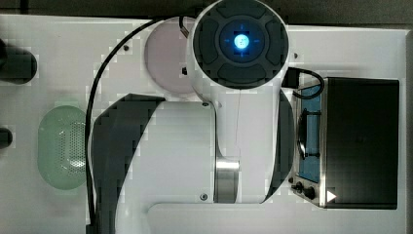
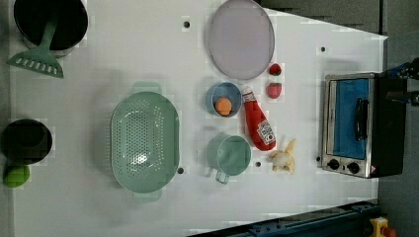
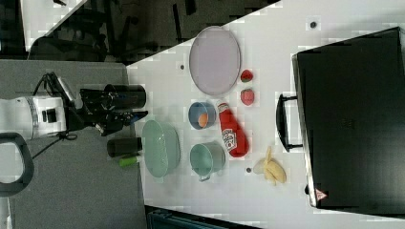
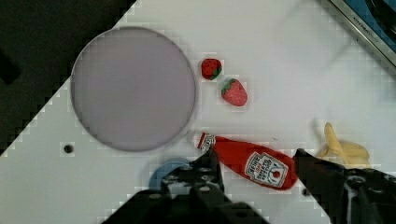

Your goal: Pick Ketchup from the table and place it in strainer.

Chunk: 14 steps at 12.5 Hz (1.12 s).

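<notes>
Ketchup (image 2: pixel 258 121) flat on the white bench (image 2: pixel 99 207), untouched, white cap toward the greyish-lilac plate (image 2: pixel 240 38), label facing up. In the left view, set between the small blue bowl (image 2: pixel 223 98), which holds an orange ball (image 2: pixel 224 106), and two strawberries (image 2: pixel 274 90); cap end just beside the blue bowl's rim. Mint-green cup (image 2: pixel 230 155) near the bottle's base, peeled banana (image 2: pixel 284 158) just beside that base on the left view's right.

Strainer (image 2: pixel 144 141) upright on the bench toward the left view's left, well apart from the ketchup, with the cup and blue bowl between them; perforated bottom bare. Toaster oven (image 2: pixel 356 123) at the left view's right edge, black pot (image 2: pixel 49 22) with a green spatula (image 2: pixel 37 59) in the left view's upper left corner, dark cup (image 2: pixel 25 140) and green fruit (image 2: pixel 16 175) at the left view's left edge.

Claw (image 4: pixel 254 161) open, gripping nothing, poised above the bench in the wrist view with two dark fingers (image 4: pixel 210 163) apart on either side of the ketchup's body. In the right view, claw (image 3: pixel 136 117) seen off the bench edge, near the strainer's rim, at the end of the white arm (image 3: pixel 28 119).
</notes>
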Each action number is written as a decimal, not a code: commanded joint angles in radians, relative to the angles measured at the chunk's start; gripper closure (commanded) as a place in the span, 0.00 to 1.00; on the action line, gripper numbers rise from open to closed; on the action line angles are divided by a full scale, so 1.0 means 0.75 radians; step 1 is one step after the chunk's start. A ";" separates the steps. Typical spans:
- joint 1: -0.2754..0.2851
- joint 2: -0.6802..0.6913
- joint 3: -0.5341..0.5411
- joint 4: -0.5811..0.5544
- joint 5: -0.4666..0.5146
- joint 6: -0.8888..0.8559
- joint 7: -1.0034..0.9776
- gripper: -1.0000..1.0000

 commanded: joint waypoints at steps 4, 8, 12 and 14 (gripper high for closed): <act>-0.131 -0.181 0.099 -0.161 0.039 -0.179 -0.119 0.00; -0.128 -0.091 0.129 -0.314 0.039 -0.066 -0.461 0.00; -0.127 -0.011 0.149 -0.480 0.038 0.175 -1.049 0.00; -0.126 0.011 0.154 -0.571 0.038 0.363 -1.255 0.00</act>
